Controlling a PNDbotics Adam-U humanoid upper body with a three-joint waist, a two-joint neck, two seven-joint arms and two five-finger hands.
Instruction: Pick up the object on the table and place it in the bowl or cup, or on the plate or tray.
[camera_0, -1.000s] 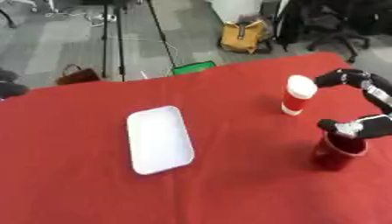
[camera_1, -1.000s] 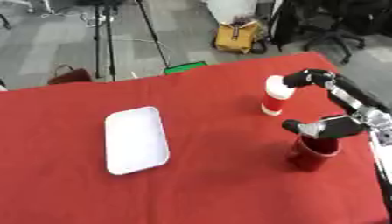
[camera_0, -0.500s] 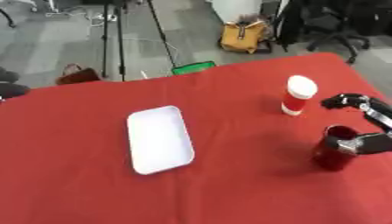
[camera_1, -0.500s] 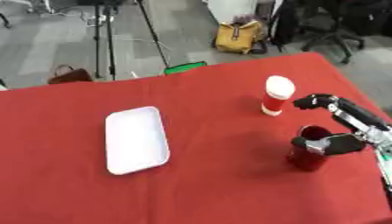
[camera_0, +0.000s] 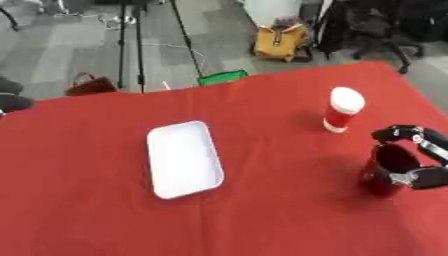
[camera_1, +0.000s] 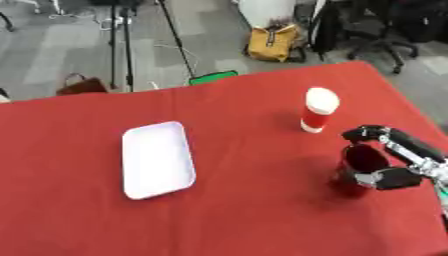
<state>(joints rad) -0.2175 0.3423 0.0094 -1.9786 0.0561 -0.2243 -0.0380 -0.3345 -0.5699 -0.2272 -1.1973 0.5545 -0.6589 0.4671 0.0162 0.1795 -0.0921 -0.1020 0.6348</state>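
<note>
1. Left eye view: the right hand (camera_0: 418, 161) comes in from the right edge and brackets the dark red cup (camera_0: 387, 171), with fingers (camera_0: 398, 133) arched over the far rim and the thumb (camera_0: 422, 178) set against the near wall. I judge this a grasp being set up so the cup can be lifted

2. The fingers look curled round the cup, but whether they truly press on it or stand just off it I cannot tell

3. The red-and-white container (camera_0: 341, 110) stands upright, beside and beyond the cup, apart from it. The white tray (camera_0: 183, 159) lies flat on the red bench (camera_0: 96, 215), well apart to the left, the likely place to set a thing down

4. Right eye view: the wrist and forearm show more here, and the hand (camera_1: 395, 162) is seen reaching from the lower right, thumb (camera_1: 385, 177) low on the cup's (camera_1: 359, 169) side

5. The cup's inside is dark, so what it holds, if anything, is not to be made out. The arm is cut off by the right edge, and the left hand's fingertips show at the left edge of the left eye view. The container's label is unreadable
</note>
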